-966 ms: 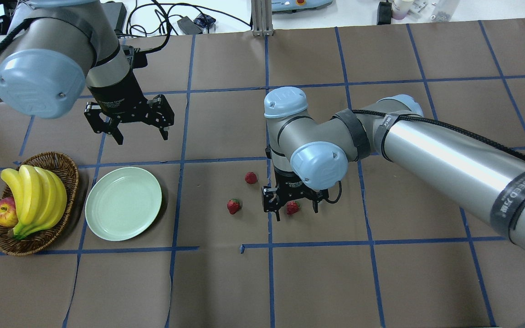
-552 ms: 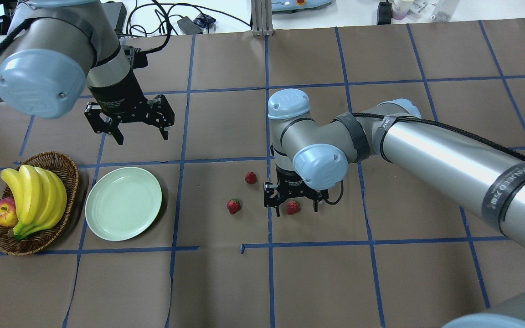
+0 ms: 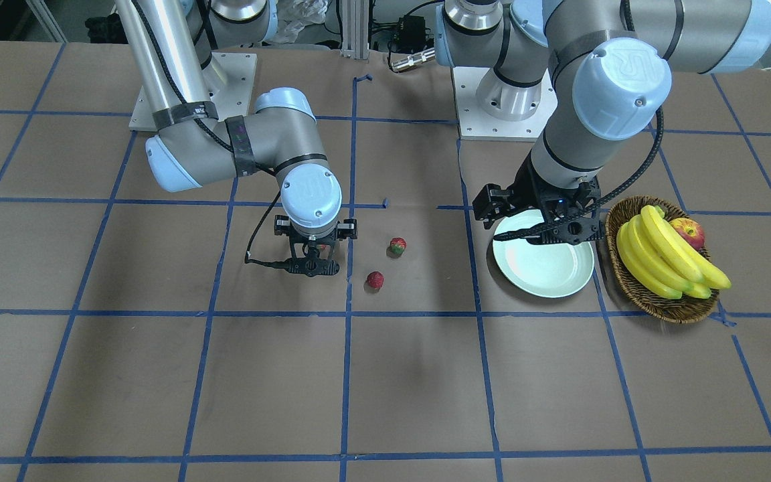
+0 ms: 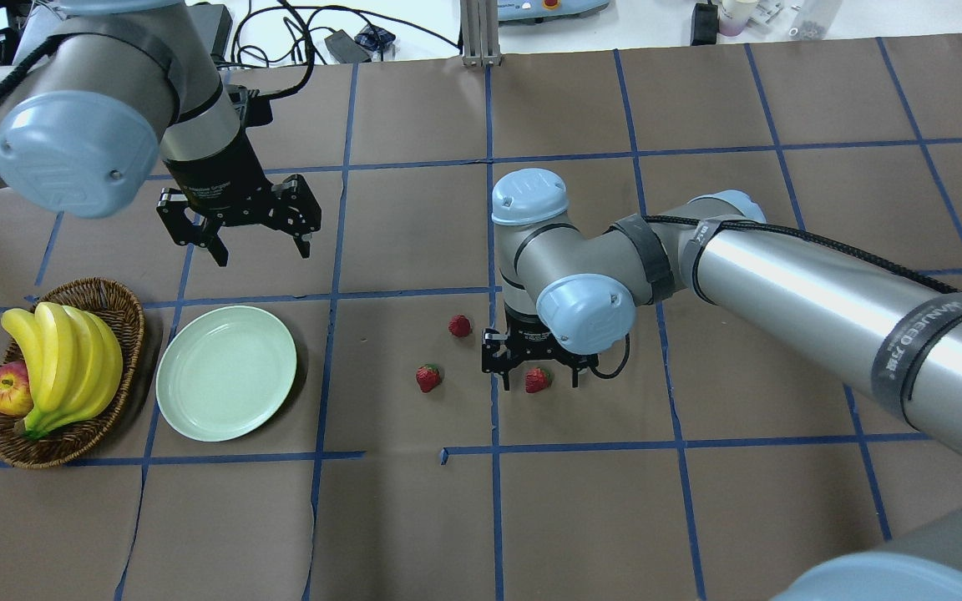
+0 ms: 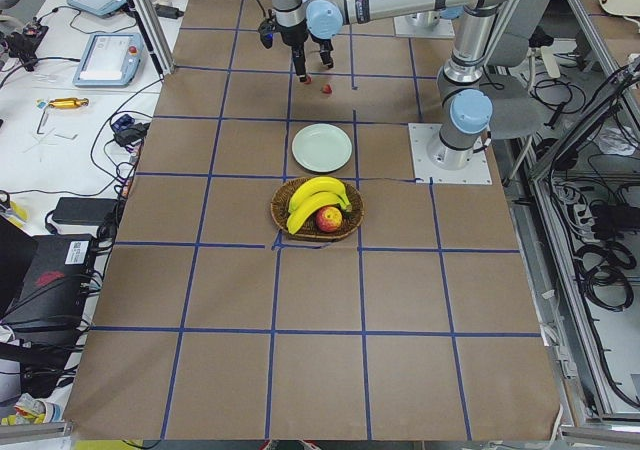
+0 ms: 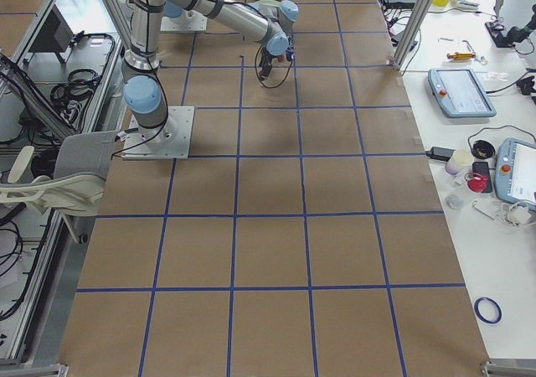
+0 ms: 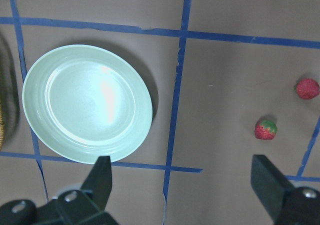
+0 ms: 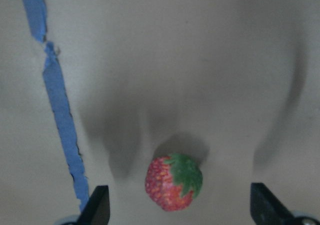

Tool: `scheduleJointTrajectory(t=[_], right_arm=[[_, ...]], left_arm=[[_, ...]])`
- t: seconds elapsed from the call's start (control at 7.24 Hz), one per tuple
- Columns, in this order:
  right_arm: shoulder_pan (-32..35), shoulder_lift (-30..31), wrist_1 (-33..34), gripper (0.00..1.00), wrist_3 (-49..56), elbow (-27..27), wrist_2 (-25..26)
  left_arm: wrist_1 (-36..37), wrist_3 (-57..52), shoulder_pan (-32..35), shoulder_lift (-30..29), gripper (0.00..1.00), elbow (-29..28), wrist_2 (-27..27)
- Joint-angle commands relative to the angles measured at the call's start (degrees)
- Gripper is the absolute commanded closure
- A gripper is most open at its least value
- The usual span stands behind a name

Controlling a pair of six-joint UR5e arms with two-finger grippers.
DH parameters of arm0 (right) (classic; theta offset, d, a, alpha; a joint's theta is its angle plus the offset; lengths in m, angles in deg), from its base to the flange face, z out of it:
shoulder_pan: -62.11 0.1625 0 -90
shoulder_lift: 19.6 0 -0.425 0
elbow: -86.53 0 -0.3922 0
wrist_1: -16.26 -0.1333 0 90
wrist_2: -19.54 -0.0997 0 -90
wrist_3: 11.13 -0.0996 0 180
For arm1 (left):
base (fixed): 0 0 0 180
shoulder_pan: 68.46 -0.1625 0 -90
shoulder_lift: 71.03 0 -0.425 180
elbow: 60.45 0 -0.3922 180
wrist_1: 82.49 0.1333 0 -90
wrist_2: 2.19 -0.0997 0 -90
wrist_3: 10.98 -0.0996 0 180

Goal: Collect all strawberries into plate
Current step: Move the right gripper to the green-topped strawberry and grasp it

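Two strawberries (image 4: 428, 378) (image 4: 460, 325) lie beside the right gripper (image 4: 538, 386), spread wide astride a third strawberry (image 8: 174, 182), cap upper-right in wrist view; left gripper (image 4: 261, 250) also wide

The right arm (image 4: 782, 280) reaches far out across the bench (image 4: 698, 517) and bends down at the wrist. The right gripper (image 4: 540, 384) points straight down, very low, with its jaws wide apart. The left arm (image 4: 113, 75) is bent and held higher up. The left gripper (image 4: 262, 250) also points down, well above the bench, jaws spread wide.
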Motion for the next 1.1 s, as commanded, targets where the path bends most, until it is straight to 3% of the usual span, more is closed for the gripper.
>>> scheduleJointTrajectory(t=[0.0, 0.14, 0.28, 0.55, 0.69, 0.83, 0.97], right_arm=[[0.09, 0.08, -0.44, 0.04, -0.84, -0.53, -0.03], [0.09, 0.08, -0.45, 0.05, -0.84, -0.88, -0.03], [0.09, 0.08, -0.18, 0.19, -0.75, -0.88, 0.05], [0.09, 0.08, 0.08, 0.69, 0.04, -0.62, 0.06], [0.09, 0.08, 0.08, 0.88, 0.13, -0.27, 0.06], [0.09, 0.08, 0.08, 1.00, 0.39, -0.09, 0.14], [0.09, 0.43, 0.08, 1.00, 0.74, 0.08, 0.23]], left_arm=[[-0.01, 0.00, 0.01, 0.00, 0.00, 0.09, 0.06], [-0.01, 0.00, 0.01, 0.00, 0.00, 0.09, -0.02], [-0.01, 0.00, 0.01, -0.09, 0.00, 0.09, -0.11], [-0.10, 0.00, 0.01, -0.09, 0.00, 0.09, -0.11], [-0.10, 0.00, 0.01, -0.09, 0.00, 0.09, -0.11], [-0.01, 0.00, 0.01, -0.18, 0.00, 0.09, -0.11], [-0.01, 0.00, 0.01, -0.09, 0.00, 0.09, -0.11]])
